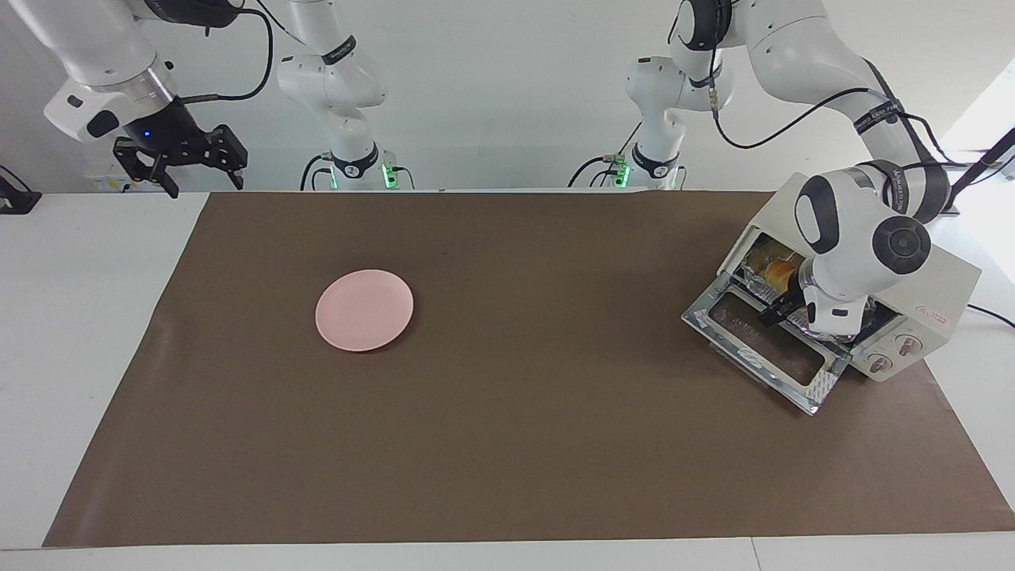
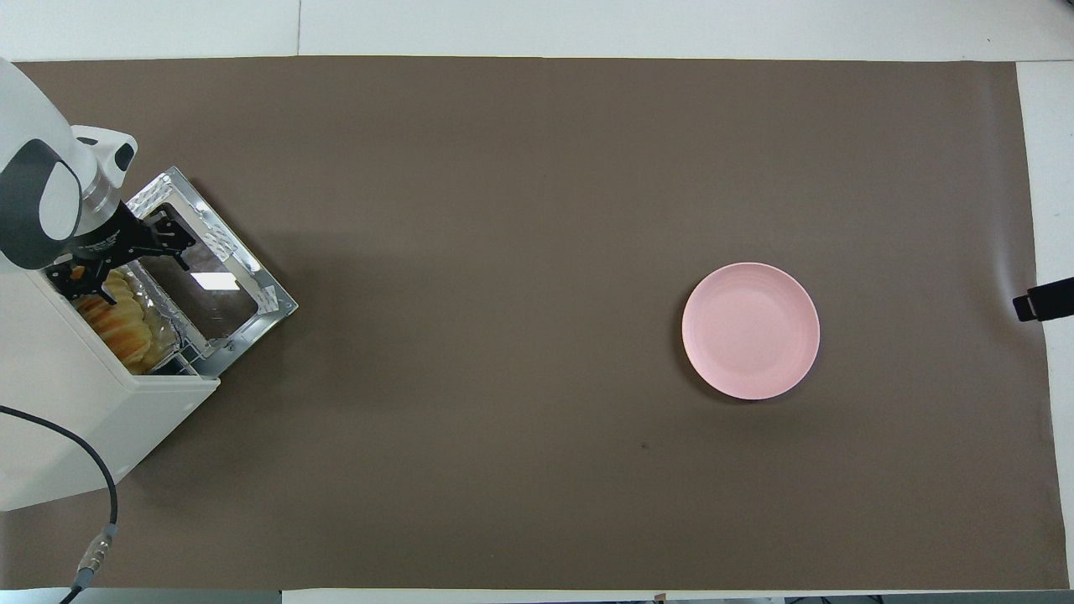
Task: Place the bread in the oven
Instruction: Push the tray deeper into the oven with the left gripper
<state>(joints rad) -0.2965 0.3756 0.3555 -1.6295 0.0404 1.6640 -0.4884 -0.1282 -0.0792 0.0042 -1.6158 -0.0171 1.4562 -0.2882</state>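
Observation:
The cream-white oven [image 1: 944, 285] stands at the left arm's end of the table, also in the overhead view [image 2: 75, 419]. Its glass door [image 1: 761, 349] is dropped open. The golden bread [image 2: 122, 323] lies inside on a crinkled foil tray [image 2: 161, 312] on the rack; it also shows in the facing view [image 1: 773, 266]. My left gripper [image 2: 117, 260] is open and empty at the oven's mouth, over the inner edge of the door [image 2: 210, 281]; in the facing view [image 1: 781, 308] it hangs just in front of the tray. My right gripper [image 1: 178, 162] is open, raised off the mat, and waits.
A round pink plate [image 1: 365, 309] lies on the brown mat toward the right arm's end, also in the overhead view [image 2: 750, 330]. The oven's cable [image 2: 92, 478] runs away behind it. The right gripper's tip [image 2: 1040, 299] shows at the mat's edge.

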